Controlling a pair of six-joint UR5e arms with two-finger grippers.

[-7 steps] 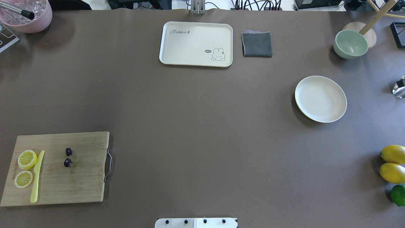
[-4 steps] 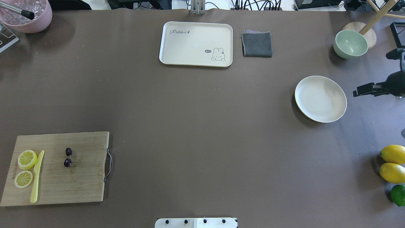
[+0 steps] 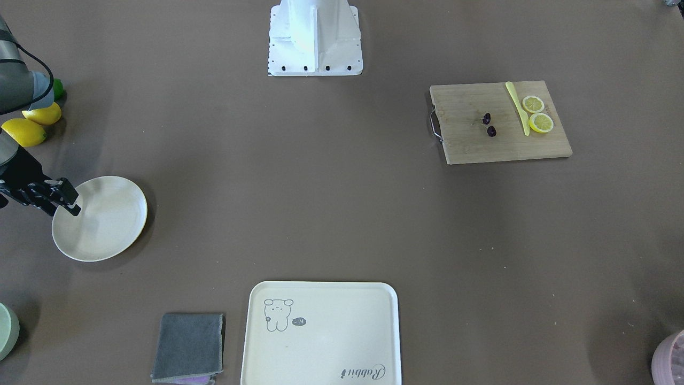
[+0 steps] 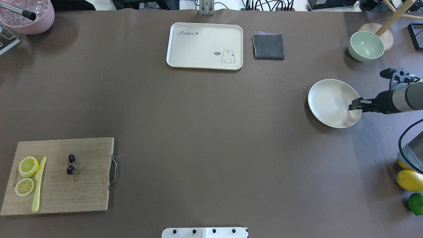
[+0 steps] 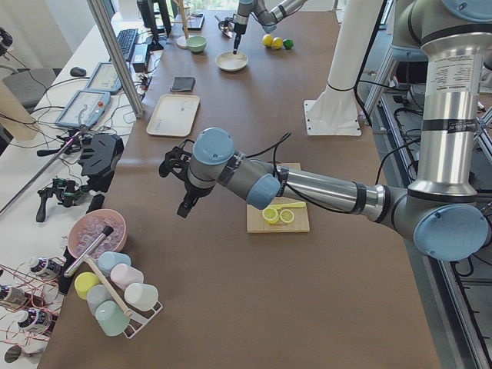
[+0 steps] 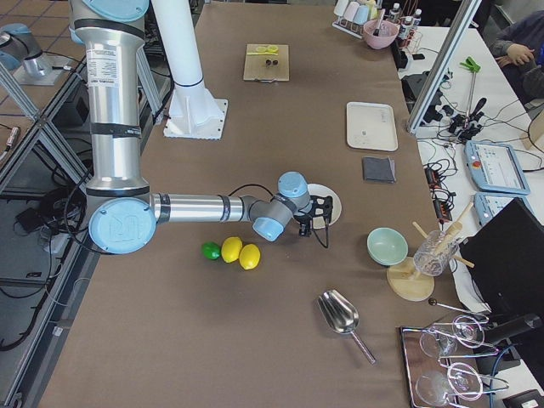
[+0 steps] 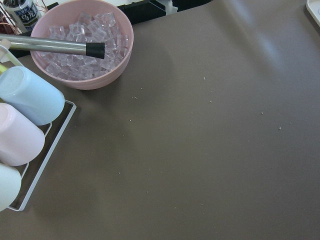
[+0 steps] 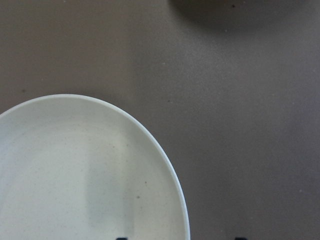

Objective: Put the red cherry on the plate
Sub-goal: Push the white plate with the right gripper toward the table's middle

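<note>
The red cherry (image 4: 70, 164), a dark pair on thin stems, lies on the wooden cutting board (image 4: 86, 195) at the near left; it also shows as the cherry (image 3: 488, 124) from the front. The round cream plate (image 4: 327, 99) sits at the right with nothing on it. My right gripper (image 4: 354, 104) hangs over the plate's right rim, open and holding nothing; two dark fingertips just show at the bottom edge of the right wrist view above the plate (image 8: 75, 170). My left gripper (image 5: 185, 207) hovers near the ice bowl; I cannot tell whether it is open or shut.
Two lemon slices (image 4: 27, 175) and a yellow knife (image 4: 38, 185) share the board. A cream tray (image 4: 205, 62), a grey cloth (image 4: 268, 46) and a green bowl (image 4: 366, 45) stand at the back. Lemons (image 4: 409, 180) lie near right. A pink ice bowl (image 7: 82, 45) is far left.
The right arm has come in from the right edge and its gripper now hangs over the plate's right rim. The cherry and the plate have not moved.
</note>
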